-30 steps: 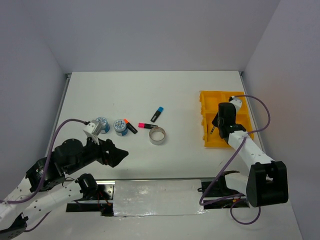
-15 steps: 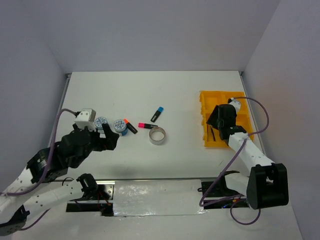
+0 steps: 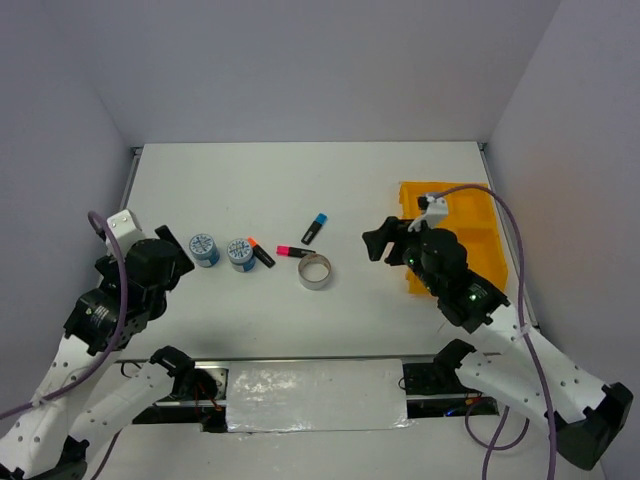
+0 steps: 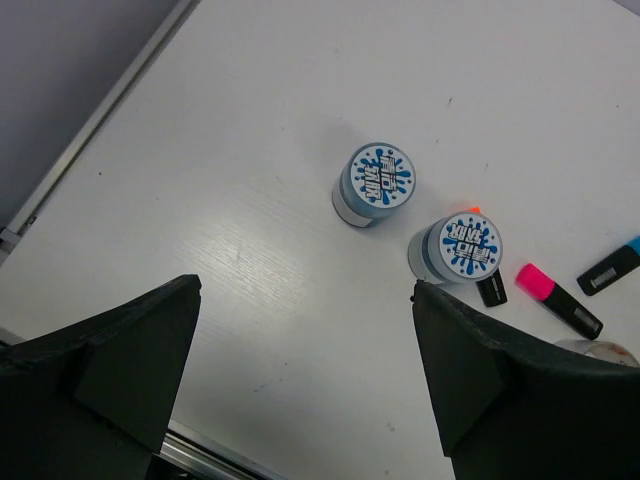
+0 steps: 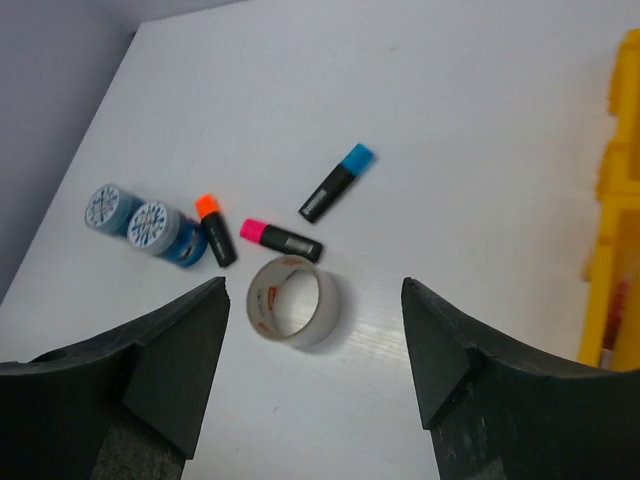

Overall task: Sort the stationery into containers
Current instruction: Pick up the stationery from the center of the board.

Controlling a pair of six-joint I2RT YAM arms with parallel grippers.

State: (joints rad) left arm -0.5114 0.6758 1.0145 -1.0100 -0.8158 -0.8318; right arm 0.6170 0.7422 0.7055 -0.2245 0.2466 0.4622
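Writing: each of the 2 blue-white lidded tubs has a round white top label with a blue splash and dark lettering across it, too small to read. The silvery tape ring [image 5: 295, 299] shows red print on its inner face, also illegible. No readable marks on the markers. Count: 2 tubs, left tub [image 4: 373, 183] and right tub [image 4: 458, 248]; 1 ring; 3 short black markers, namely the orange-capped marker [image 3: 262, 254], pink-capped marker [image 3: 295, 251] and blue-capped marker [image 3: 315, 228]; 1 yellow tray [image 3: 470, 225]. Layout, top view: both tubs stand upright on the 9 o'clock side of the table [image 3: 300, 180], close together but apart, the right tub at 3 o'clock from the left tub. The orange-capped marker lies against the right tub's 3 o'clock side, cap toward 11 o'clock. The pink-capped marker lies just past it at 3 o'clock, cap toward 9 o'clock. The ring sits just beside the pink-capped marker at its 5 o'clock, standing on its rim edge, hole up. The blue-capped marker lies apart at 1 o'clock from the pink one, cap toward 1 o'clock. The tray sits at the table's 3 o'clock edge, well apart from the loose items; its contents cannot be told. Left gripper [image 4: 305, 290]: jaws spread wide, empty, hanging over bare table at 9 o'clock from the tubs, touching nothing. Right gripper [image 5: 314, 285]: jaws spread wide, empty, above the table between ring and tray.
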